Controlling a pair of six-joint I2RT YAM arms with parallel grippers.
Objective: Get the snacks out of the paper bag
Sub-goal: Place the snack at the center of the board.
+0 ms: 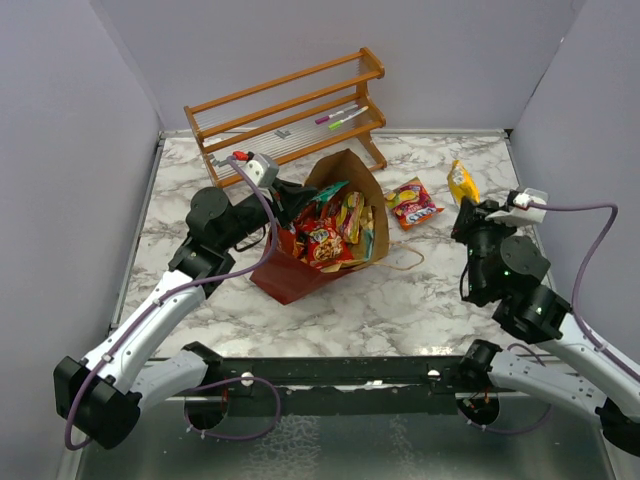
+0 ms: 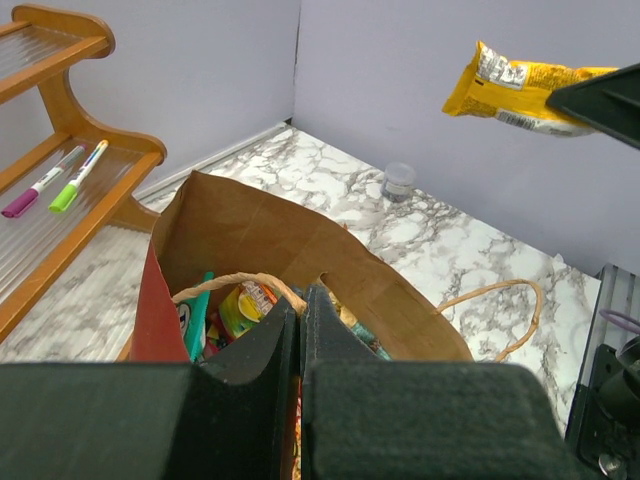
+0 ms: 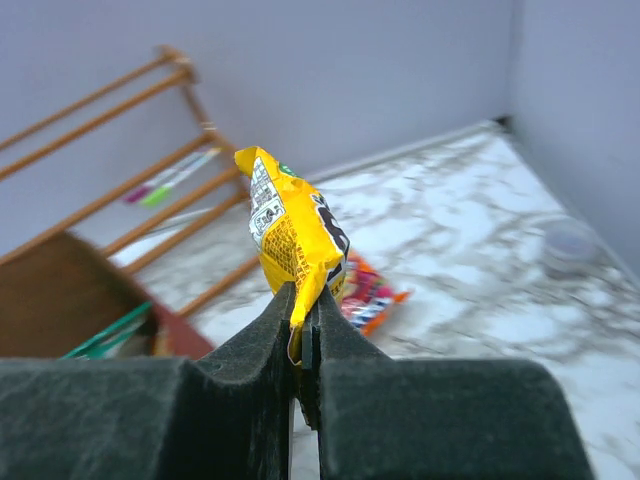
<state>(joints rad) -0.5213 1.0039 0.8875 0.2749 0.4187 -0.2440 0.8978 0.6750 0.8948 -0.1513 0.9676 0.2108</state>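
The paper bag, red outside and brown inside, leans on the marble table with its mouth open. Several snacks fill it; they also show in the left wrist view. My left gripper is shut on the bag's near rim by the twine handle. My right gripper is shut on a yellow packet and holds it in the air right of the bag. A red-pink packet lies on the table between the bag and the right gripper.
A wooden slatted rack with pink and green pens stands behind the bag. The bag's other twine handle loops onto the table. A small clear cap sits near the right wall. Grey walls close in three sides.
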